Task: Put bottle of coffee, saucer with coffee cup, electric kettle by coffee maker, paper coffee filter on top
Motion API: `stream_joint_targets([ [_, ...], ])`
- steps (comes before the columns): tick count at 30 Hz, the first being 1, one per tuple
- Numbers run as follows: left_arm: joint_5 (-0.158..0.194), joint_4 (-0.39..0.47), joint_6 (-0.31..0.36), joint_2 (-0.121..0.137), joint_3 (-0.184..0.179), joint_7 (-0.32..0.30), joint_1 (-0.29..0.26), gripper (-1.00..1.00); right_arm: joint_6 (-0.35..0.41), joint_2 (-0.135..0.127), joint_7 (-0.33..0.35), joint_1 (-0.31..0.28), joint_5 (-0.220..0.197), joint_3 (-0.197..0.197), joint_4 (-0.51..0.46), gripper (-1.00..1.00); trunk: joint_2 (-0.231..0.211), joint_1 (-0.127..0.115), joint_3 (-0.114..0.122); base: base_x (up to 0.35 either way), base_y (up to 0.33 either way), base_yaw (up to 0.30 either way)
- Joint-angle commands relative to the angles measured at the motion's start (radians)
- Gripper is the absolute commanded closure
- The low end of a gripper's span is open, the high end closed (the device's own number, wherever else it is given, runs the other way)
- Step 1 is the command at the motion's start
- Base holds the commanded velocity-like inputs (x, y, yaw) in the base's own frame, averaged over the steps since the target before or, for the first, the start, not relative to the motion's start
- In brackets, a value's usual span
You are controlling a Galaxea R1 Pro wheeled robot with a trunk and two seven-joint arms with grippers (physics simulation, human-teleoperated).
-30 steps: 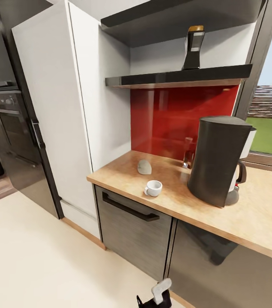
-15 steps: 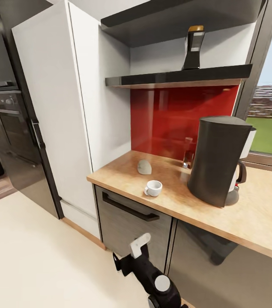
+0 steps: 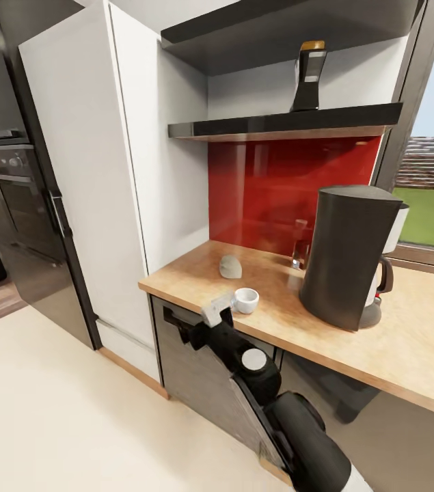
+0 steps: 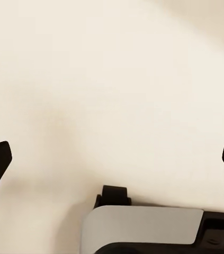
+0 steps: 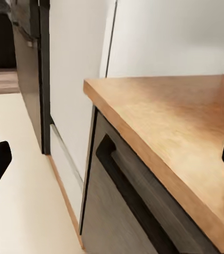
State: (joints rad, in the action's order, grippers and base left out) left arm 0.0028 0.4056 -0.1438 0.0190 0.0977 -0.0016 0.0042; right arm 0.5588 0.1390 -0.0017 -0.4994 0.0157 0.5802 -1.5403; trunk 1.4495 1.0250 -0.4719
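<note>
Now right hand (fingers wide, empty) just beside coffee cup.

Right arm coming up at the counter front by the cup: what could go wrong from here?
1. The right gripper sits at the countertop edge, so rising further may clip it or the drawer handle.
2. The coffee cup stands near that edge, close beside the gripper; a graze could knock it off.

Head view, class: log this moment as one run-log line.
right gripper: open, at countertop edge near coffee cup | bottle of coffee: on shelf | coffee maker: on countertop
</note>
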Motion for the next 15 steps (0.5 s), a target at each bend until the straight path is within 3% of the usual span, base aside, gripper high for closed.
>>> stream_joint_targets([
  [1,0.000,0.001,-0.001,0.000,0.002,0.000,0.000,-1.00,0.034,0.000,0.000,-0.030,0.001,0.000,-0.001,-1.00,0.001,0.000,-0.001,0.000,0.000,0.000],
  [4,0.000,0.001,-0.001,0.000,0.002,-0.001,0.000,-1.00,0.114,0.000,0.000,-0.105,-0.013,-0.018,-0.001,-1.00,0.001,0.000,-0.001,0.000,0.000,0.000],
  [5,0.000,0.001,-0.002,-0.001,0.002,-0.001,0.000,-1.00,0.177,0.001,0.000,-0.174,-0.046,-0.079,-0.001,-1.00,0.001,0.000,-0.001,0.000,0.000,0.000],
  [8,0.000,0.001,-0.002,0.001,0.003,-0.001,0.000,-1.00,0.342,-0.002,-0.002,-0.351,-0.118,-0.209,0.009,-1.00,0.001,0.000,-0.001,0.000,0.000,0.000],
  [11,0.000,0.001,-0.002,0.001,0.003,-0.001,0.000,-1.00,0.371,-0.004,-0.004,-0.383,-0.125,-0.237,0.039,-1.00,0.001,0.000,-0.001,0.000,0.000,0.000],
  [15,0.000,0.001,-0.002,0.001,0.003,-0.001,0.000,-1.00,0.375,-0.005,-0.006,-0.390,-0.127,-0.247,0.073,-1.00,0.001,0.000,-0.001,0.000,0.000,0.000],
])
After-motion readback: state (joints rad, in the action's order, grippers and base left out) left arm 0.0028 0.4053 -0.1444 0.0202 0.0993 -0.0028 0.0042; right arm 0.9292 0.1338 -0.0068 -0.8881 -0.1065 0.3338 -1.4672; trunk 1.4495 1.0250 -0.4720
